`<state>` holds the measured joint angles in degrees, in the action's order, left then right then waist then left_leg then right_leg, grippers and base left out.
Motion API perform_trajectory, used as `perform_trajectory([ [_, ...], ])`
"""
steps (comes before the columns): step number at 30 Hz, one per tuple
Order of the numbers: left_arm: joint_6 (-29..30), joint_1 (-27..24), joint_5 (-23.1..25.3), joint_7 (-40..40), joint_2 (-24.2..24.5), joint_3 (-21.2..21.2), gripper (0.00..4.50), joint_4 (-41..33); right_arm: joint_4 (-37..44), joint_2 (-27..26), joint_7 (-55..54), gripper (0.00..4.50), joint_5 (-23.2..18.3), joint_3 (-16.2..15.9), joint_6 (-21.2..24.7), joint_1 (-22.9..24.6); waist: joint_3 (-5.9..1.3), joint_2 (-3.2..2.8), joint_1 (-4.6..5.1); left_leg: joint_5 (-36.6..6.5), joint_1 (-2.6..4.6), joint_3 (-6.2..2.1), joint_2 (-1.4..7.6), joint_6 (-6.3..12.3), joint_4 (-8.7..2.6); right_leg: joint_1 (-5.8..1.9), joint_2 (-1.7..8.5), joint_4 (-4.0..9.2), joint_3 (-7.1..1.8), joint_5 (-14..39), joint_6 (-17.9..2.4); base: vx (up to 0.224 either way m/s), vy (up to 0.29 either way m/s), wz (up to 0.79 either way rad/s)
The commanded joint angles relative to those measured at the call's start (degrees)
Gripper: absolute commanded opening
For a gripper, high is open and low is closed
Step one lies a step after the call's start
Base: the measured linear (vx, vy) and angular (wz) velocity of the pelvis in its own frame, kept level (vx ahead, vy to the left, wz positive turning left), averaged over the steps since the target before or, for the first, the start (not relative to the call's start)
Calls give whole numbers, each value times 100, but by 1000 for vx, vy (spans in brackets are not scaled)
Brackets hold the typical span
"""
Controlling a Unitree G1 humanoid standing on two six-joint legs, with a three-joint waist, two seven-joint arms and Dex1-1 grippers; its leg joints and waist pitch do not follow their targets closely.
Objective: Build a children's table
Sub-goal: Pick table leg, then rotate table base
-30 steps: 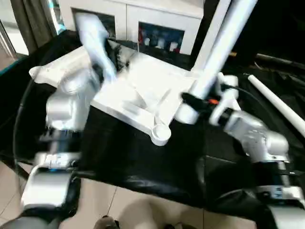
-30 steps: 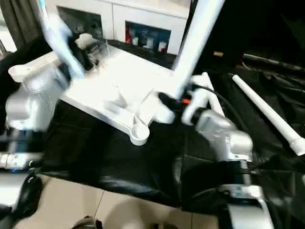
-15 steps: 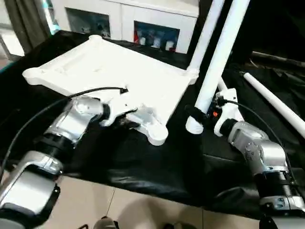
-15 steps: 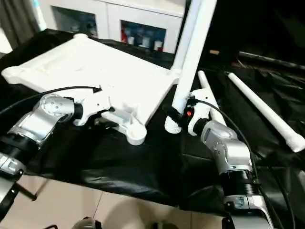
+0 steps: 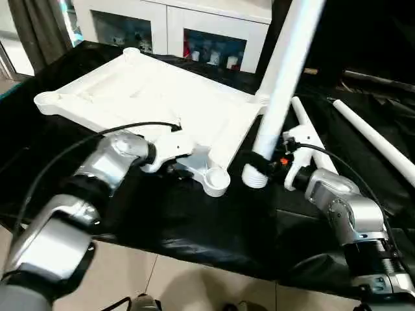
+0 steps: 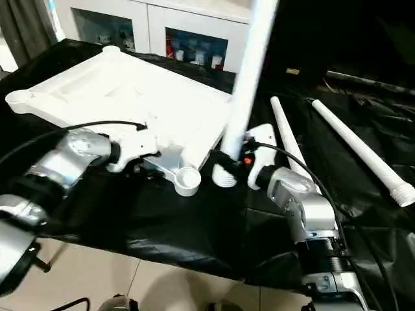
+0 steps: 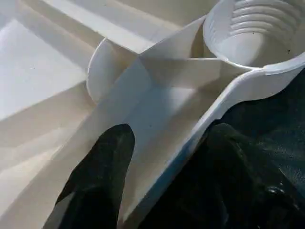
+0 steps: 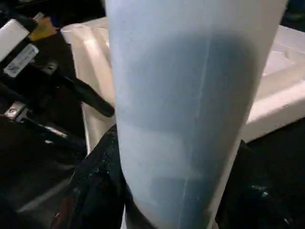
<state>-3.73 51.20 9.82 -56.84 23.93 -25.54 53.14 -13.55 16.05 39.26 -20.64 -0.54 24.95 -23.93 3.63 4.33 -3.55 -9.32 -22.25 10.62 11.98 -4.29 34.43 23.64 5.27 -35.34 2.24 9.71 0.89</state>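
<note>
The desk (image 5: 194,227) was draped in black, and the white tabletop (image 5: 149,97) lay upside down on it, near corner socket (image 5: 216,178) facing up. Right pincer (image 6: 228,162) was clamped around an upright leg (image 5: 279,84), threaded end just beside that socket. Two spare legs (image 6: 356,146) lay off to the right. Left pincer (image 7: 162,157) straddled the tabletop's rim by the socket, one finger (image 7: 102,171) inside, one outside, still open around the edge.

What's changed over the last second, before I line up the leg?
The left tool swung down from above the tabletop and now straddles its rim beside the near corner socket. The right tool, still gripping the leg, brought its threaded end closer to that socket. Two spare legs stayed put.
</note>
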Motion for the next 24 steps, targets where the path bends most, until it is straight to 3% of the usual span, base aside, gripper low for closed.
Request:
perform_trajectory([
  [1, -77, 202, 112, -67, -48, -22, 249, 206, 80, 93, 18, 191, -29, 9, 8, 49, -465, -71, -20, -1248, 155, 2, 70, -96, -402, -274, 216, 362, -152, 970, -1245, 0, 0, 0],
  [6, -261, 377, 213, -190, -98, -28, 211, 560, 146, 108, 69, 191, -17, 19, 36, 89, -470, -95, -33, -1259, 151, -19, 76, -134, -410, -289, 221, 348, -145, 882, -1265, 0, 0, 0],
  [12, -438, 538, 394, -455, -130, -200, 166, 798, 175, 102, 102, 191, 45, -46, 21, 120, -471, -78, -31, -1200, 148, -17, 73, -76, -409, -299, 220, 336, -140, 670, -1366, 0, 0, 0],
  [24, -743, 870, 1162, -1243, -151, -872, 83, 963, 95, 155, 171, 191, 194, -147, -74, 79, -461, -67, -22, -1191, 142, -21, 81, -68, -413, -310, 236, 334, -144, 660, -1404, 0, 0, 0],
])
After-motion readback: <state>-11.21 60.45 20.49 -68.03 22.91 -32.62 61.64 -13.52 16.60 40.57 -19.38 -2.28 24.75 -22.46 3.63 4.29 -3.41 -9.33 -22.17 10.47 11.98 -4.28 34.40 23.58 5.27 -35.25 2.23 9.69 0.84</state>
